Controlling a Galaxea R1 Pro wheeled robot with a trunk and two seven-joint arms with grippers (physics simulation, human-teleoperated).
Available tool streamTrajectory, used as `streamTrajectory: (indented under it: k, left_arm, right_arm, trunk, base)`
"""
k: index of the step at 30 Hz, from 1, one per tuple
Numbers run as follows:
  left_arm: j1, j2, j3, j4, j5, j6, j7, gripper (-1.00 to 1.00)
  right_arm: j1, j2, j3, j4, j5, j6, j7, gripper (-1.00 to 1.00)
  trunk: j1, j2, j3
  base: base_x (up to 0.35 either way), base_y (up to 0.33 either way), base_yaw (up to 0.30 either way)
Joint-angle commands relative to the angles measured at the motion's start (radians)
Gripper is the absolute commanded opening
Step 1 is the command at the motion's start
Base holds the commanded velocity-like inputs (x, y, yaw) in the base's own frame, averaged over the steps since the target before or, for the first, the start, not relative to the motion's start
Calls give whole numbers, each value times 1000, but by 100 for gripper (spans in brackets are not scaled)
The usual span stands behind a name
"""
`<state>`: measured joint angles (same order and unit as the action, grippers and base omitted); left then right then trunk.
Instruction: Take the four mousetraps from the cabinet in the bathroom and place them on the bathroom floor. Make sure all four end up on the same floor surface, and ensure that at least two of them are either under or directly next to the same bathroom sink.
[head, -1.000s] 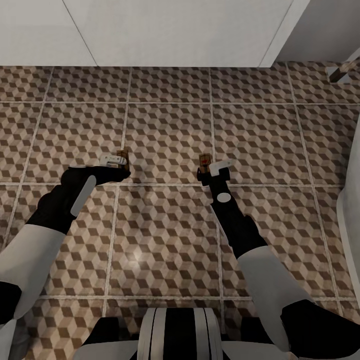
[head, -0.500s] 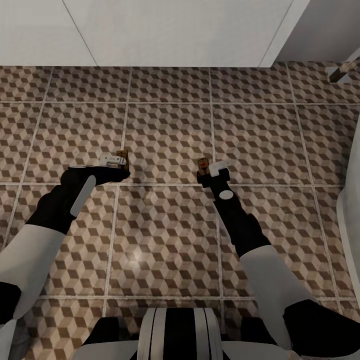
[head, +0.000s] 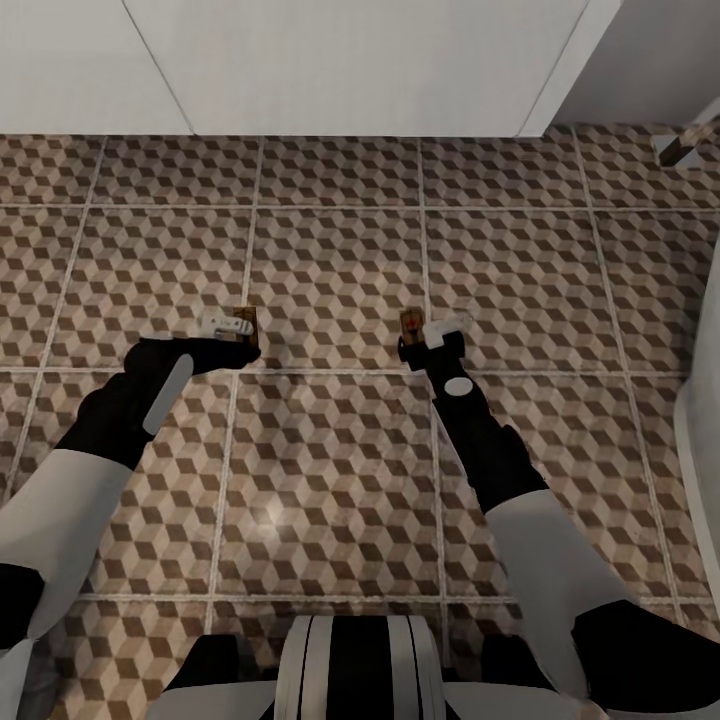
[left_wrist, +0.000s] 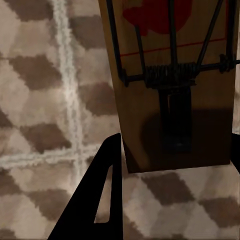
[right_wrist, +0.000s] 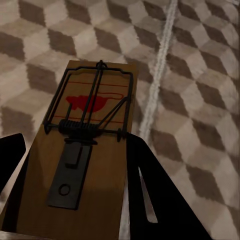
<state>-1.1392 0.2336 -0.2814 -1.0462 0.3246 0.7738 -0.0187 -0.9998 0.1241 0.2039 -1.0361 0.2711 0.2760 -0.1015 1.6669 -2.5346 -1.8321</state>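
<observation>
Both arms reach low over the cube-patterned bathroom floor (head: 330, 250), in front of the white vanity (head: 300, 60) below the sink. My left gripper (head: 238, 330) is shut on a tan mousetrap (head: 246, 321), held close above the tiles. In the left wrist view that mousetrap (left_wrist: 170, 80) shows its red spot and dark spring between the dark fingers (left_wrist: 95, 205). My right gripper (head: 418, 338) is shut on a second mousetrap (head: 409, 321). The right wrist view has this mousetrap (right_wrist: 85, 150) lying between the fingers (right_wrist: 150, 195), just over the floor (right_wrist: 195, 70).
The white vanity front runs along the far edge of the tiles. A white tub edge (head: 705, 400) curves in at the right. A small metal and wood piece (head: 685, 143) stands at the far right. My own base (head: 355, 665) shows at the bottom.
The right forearm has slid slightly to the right and away from me, with its mousetrap staying in nearly the same spot. The left arm has sunk a little.
</observation>
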Motion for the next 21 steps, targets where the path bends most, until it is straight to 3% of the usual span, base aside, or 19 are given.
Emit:
streamTrajectory:
  k: [1, 16, 21]
  left_arm:
    - [-1, 0, -2, 2, -4, 3, -1, -100]
    - [-1, 0, -2, 6, -4, 3, -1, -100]
    - [-1, 0, -2, 6, -4, 3, -1, -100]
  right_arm:
    - [0, 0, 2, -3, 5, 7, -1, -100]
    - [0, -2, 5, -4, 5, 5, -1, -100]
    - [0, -4, 5, -4, 5, 4, -1, -100]
  trunk:
    - [0, 0, -1]
    - [0, 0, -1]
    - [0, 0, -1]
  base:
    - [208, 0, 0]
    - [312, 0, 0]
    - [145, 0, 0]
